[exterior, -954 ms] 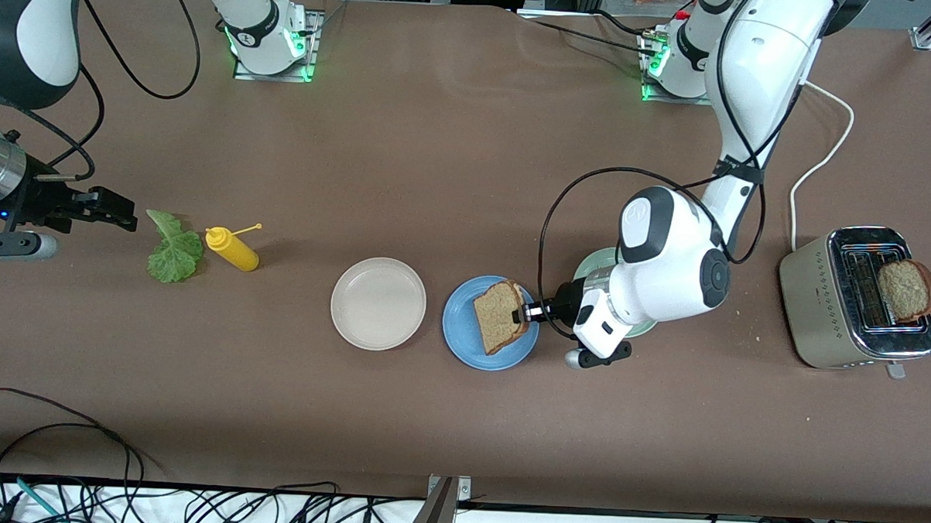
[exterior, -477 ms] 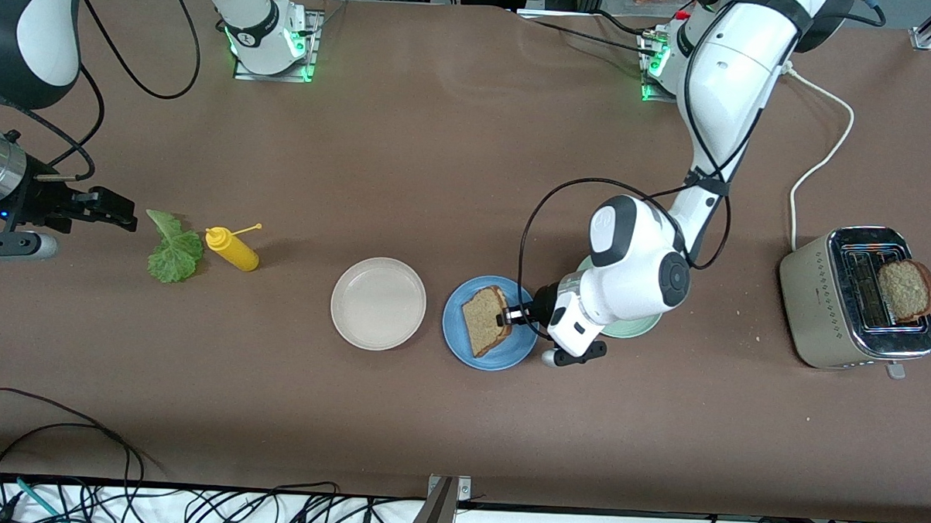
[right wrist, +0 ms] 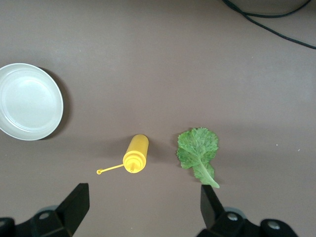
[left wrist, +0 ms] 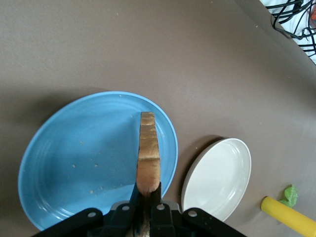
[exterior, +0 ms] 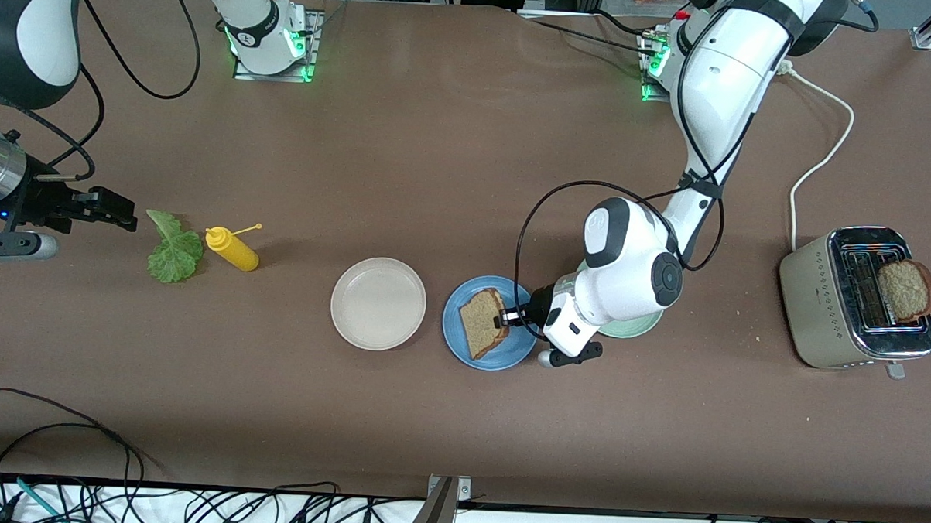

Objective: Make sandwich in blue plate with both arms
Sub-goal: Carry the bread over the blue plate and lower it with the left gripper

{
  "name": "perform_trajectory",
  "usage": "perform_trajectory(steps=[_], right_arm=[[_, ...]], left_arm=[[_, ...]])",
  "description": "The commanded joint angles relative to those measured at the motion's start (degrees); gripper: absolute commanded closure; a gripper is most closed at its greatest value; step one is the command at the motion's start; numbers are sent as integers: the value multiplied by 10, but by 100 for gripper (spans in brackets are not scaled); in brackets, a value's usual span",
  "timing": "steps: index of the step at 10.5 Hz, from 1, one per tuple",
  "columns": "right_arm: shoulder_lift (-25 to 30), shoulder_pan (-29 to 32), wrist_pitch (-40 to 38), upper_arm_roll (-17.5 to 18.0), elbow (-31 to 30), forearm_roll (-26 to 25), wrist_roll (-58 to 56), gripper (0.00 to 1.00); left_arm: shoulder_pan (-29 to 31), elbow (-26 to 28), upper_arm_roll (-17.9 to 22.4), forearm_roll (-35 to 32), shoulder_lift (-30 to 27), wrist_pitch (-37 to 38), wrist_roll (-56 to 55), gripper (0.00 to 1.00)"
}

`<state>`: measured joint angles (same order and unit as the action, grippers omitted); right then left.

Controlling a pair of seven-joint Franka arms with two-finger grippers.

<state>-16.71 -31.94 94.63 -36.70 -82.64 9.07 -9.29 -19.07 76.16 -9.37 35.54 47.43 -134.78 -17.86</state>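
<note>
Lettuce (exterior: 174,252) lies flat toward the right arm's end of the table, with the right gripper (exterior: 119,209) waiting at about its ten o'clock, jaws spread wide and empty. At the leaf's three o'clock a yellow bottle (exterior: 232,249) stands upright. Next comes the white plate (exterior: 378,303), then the blue plate (exterior: 456,335) just beside it. The left gripper (exterior: 504,319) hangs over the blue plate, jaws pinched tight on one edge of a bread slice (exterior: 481,322), which tilts with its low edge on or just above the plate. A green plate (exterior: 640,326) shows partly under that arm. Toward the left arm's end a toaster (exterior: 828,299) holds a second slice (exterior: 904,289).
</note>
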Motion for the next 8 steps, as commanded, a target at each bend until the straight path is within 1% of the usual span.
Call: perform_trajectory(steps=[1, 2, 3, 4, 5, 7, 8], right_arm=[[9, -3, 4, 1, -7, -3, 5, 0], [9, -3, 4, 1, -7, -3, 5, 0], [9, -3, 4, 1, -7, -3, 5, 0], [9, -3, 4, 1, -7, -3, 5, 0], [9, -3, 4, 1, -7, -3, 5, 0], [9, -3, 4, 1, -7, -3, 5, 0], [9, -3, 4, 1, -7, -3, 5, 0]], left_arm=[[1, -19, 3, 20, 21, 0, 41, 58], [3, -16, 4, 19, 21, 0, 41, 49], [7, -15, 5, 19, 22, 0, 41, 32], [7, -14, 5, 14, 22, 0, 43, 0], [10, -14, 7, 12, 20, 0, 45, 0], [44, -12, 6, 11, 20, 1, 58, 0], [52, -13, 6, 9, 16, 5, 58, 0]])
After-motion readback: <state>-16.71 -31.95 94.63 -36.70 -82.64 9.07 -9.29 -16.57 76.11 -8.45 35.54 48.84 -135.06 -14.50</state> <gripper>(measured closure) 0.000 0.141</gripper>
